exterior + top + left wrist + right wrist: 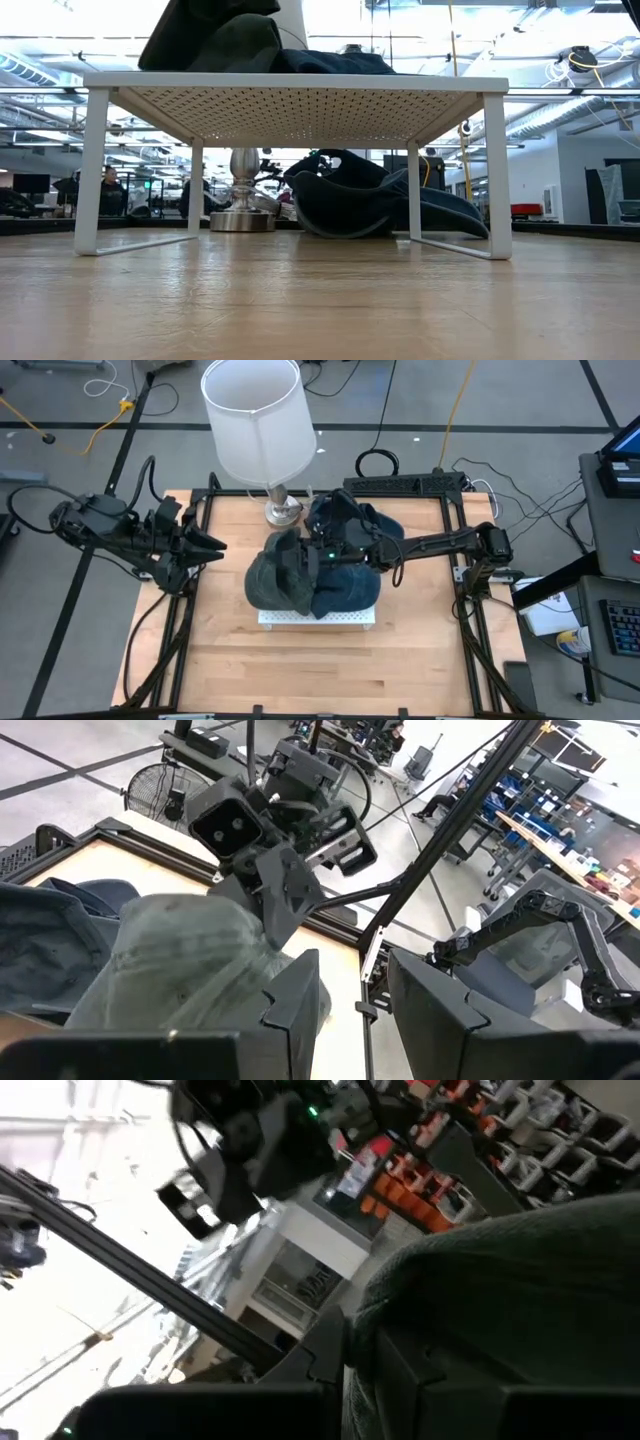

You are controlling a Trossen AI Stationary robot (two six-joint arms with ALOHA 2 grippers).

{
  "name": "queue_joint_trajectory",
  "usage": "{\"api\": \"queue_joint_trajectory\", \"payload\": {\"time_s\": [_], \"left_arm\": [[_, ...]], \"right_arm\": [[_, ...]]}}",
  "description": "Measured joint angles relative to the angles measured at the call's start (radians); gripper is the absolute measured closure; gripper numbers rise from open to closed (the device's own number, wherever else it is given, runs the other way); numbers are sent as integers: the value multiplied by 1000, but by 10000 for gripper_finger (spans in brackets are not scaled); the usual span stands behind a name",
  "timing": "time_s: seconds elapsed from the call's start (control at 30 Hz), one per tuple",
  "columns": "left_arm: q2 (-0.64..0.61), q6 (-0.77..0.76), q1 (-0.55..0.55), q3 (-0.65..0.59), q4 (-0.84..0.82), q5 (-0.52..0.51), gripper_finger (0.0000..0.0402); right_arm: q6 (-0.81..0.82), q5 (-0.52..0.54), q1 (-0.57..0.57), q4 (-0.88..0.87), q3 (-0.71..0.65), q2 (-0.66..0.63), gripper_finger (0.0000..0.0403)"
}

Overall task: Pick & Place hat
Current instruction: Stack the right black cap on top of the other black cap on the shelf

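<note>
A grey-green hat (272, 575) is held up over the left part of a white perforated rack (318, 619), with a navy hat (348, 590) beside it on the rack. A second navy hat (378, 523) rests on the table behind the rack, also seen in the low view (370, 200). My right gripper (301, 556) reaches in from the table's right and is shut on the grey-green hat (500, 1290). My left gripper (207, 543) hovers open at the table's left edge, pointing at the grey-green hat (180, 970) and clear of it. My right gripper pinches a raised fold of the grey-green hat's crown (360, 1345) between its two fingers (285, 895). It comes in about level from the table's right. The hat is held up above the rack by the fingers.
A lamp with a white shade (256, 418) stands on its metal base (240, 218) near the table's far edge, just behind the rack. Black frame rails (455, 575) run along the table's sides. Bare wood (320, 670) lies in front of the rack.
</note>
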Motion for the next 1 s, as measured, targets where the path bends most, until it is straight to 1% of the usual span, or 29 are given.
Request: {"api": "queue_joint_trajectory", "payload": {"time_s": [0.17,0.37,0.47,0.57,0.83,1.0], "left_arm": [[0,0,0,0,-1,0,277],[0,-1,0,0,-2,0,277],[0,-12,0,0,-2,0,277],[0,-18,0,0,-2,1,277],[0,-31,0,0,-2,3,277],[0,-27,0,0,-3,30,277]], "right_arm": [[10,-23,0,2,1,13,383],[142,-16,2,-25,-47,27,383],[179,11,3,-21,-77,20,383],[224,11,2,-26,-91,16,383],[234,31,5,-26,-93,12,382],[225,41,15,-88,-93,-30,383]]}}
